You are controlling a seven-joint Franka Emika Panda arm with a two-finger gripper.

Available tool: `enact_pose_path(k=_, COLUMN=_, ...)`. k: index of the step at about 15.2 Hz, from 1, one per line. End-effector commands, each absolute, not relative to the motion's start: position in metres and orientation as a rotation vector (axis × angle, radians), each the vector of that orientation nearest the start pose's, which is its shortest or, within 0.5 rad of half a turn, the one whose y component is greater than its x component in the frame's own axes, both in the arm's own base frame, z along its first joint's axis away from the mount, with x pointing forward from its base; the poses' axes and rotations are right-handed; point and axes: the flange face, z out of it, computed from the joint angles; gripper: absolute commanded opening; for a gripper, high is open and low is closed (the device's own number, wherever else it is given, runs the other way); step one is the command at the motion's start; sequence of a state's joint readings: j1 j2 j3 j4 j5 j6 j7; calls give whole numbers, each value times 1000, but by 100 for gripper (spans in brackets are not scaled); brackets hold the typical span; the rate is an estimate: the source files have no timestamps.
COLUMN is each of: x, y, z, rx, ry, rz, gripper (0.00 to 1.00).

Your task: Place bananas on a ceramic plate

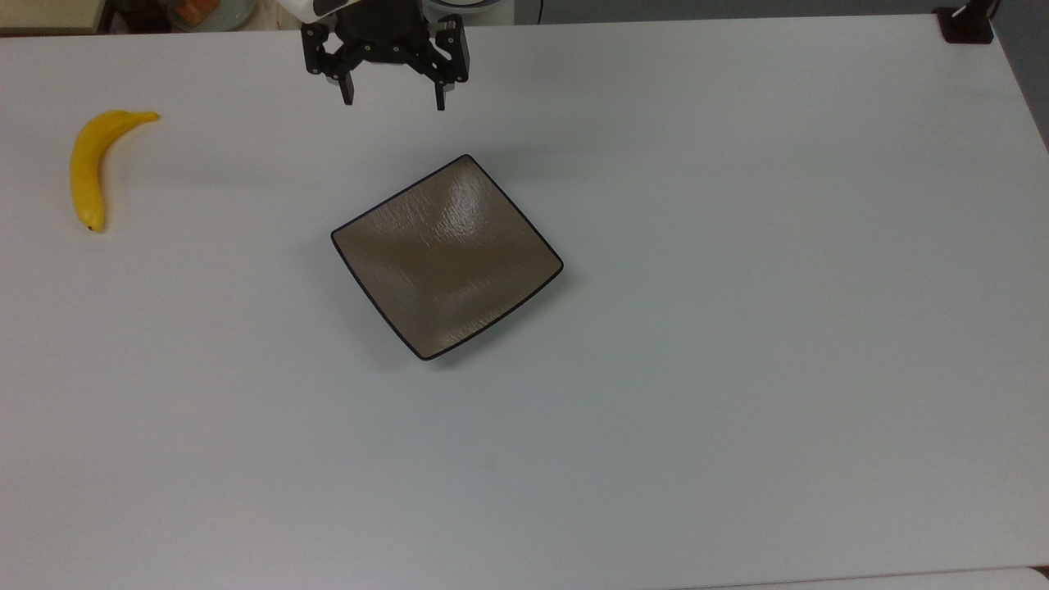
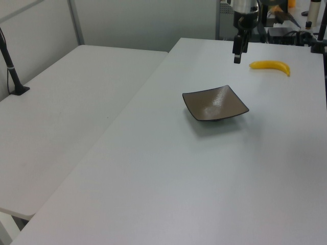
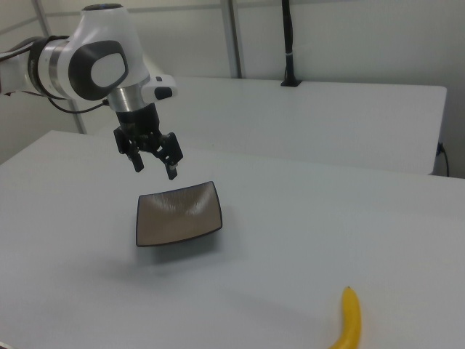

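Observation:
A yellow banana (image 1: 88, 167) lies on the white table at the top view's far left; it also shows as the banana (image 2: 271, 66) in the left view and the banana (image 3: 350, 321) in the right view. The square brown plate (image 1: 447, 256) sits bare near the table's middle, seen too as the plate (image 2: 215, 104) and the plate (image 3: 178, 214). My gripper (image 1: 393, 105) hangs open and holds nothing, in the air above the table just beyond the plate's far corner, well to the right of the banana in the top view. The same gripper (image 3: 155, 167) hovers over the plate's far edge in the right view.
The white table (image 1: 737, 328) stretches wide around the plate. A second white table (image 2: 66, 112) stands alongside at the left view's left. A black post base (image 1: 965, 24) sits at the top view's upper right corner. Clutter lies behind the arm (image 2: 291, 20).

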State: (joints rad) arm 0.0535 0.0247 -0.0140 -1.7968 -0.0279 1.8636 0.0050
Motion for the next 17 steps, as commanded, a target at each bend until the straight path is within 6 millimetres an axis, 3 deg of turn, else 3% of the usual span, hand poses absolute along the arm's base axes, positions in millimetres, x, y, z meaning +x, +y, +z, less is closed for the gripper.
enact_pose_path(k=1, x=570, y=21, z=527, rx=-3166, ry=-64, rz=-98, gripper=100)
enact_pose_path(k=9, x=569, y=-8, z=524, rx=-3230, ry=-43, rz=-69, gripper=100)
enact_pose_path(k=14, x=568, y=-39, z=524, rx=-3279, ry=6, rz=-64, gripper=100)
enact_pose_path(k=17, x=572, y=-71, z=514, rx=-3298, ry=-36, rz=-40, gripper=100)
